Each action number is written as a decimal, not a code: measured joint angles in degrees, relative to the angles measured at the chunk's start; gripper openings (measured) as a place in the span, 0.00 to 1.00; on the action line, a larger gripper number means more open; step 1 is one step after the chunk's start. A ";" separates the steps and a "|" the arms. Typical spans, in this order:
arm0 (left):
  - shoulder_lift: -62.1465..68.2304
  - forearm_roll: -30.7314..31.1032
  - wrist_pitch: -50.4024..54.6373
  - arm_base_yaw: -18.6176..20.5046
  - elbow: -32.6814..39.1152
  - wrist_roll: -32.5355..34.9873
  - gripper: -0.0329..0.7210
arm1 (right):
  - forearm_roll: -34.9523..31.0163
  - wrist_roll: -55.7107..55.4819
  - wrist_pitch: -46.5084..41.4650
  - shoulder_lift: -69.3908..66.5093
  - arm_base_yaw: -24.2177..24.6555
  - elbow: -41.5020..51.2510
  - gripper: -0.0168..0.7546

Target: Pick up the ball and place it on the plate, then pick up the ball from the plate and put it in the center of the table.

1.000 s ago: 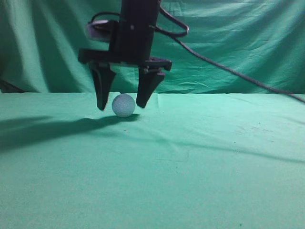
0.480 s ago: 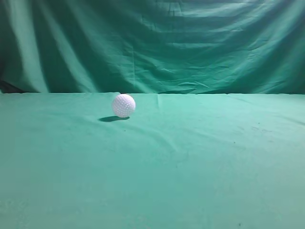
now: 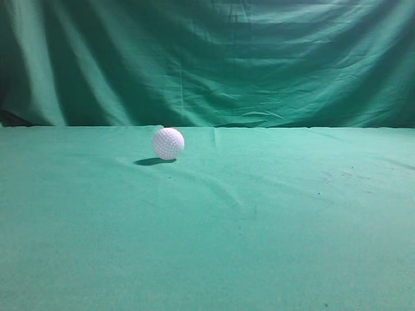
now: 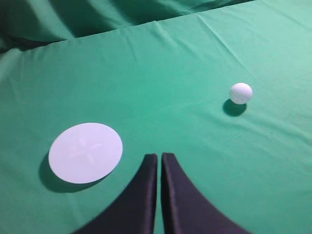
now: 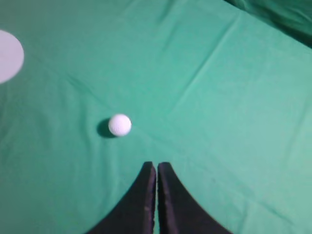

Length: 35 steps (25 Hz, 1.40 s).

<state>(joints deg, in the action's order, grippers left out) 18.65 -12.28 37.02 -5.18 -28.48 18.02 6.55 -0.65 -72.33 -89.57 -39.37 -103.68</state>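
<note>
Closed fingers, one ball, one plate.

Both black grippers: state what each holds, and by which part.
Nothing. The left gripper and right gripper are shut and empty; the small white dimpled golf ball rests free on the green cloth-covered table.

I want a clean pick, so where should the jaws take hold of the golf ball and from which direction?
Grip the ball across its widest middle, coming straight down from above. It is round, so any pair of opposite sides works, and it sits alone on the flat table, apart from the plate.
</note>
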 joint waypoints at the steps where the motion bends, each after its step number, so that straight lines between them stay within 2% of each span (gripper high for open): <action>1: 0.00 -0.55 0.00 0.00 0.00 0.00 0.04 | 0.59 -0.64 0.12 2.55 0.00 3.17 0.02; 4: 0.00 -2.97 0.00 0.00 0.50 0.00 0.04 | 1.11 -1.95 4.19 10.37 0.00 14.94 0.02; 14: -2.49 -7.18 -2.18 0.00 7.81 3.22 0.04 | 1.38 -4.29 27.45 40.17 0.00 52.97 0.02; 22: -2.58 -7.89 -0.53 0.00 8.54 4.49 0.04 | 1.48 -5.69 41.16 61.04 0.00 76.82 0.02; 28: -2.58 -8.02 -1.92 0.00 9.27 4.51 0.04 | 1.48 -12.73 44.69 66.65 0.00 85.69 0.02; 35: -2.58 -9.22 -5.87 0.00 12.04 4.61 0.04 | 1.48 -15.04 45.33 66.65 0.00 86.82 0.02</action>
<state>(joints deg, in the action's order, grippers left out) 16.07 -21.49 31.15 -5.18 -16.44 22.63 8.03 -15.69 -27.00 -22.92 -39.37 -16.86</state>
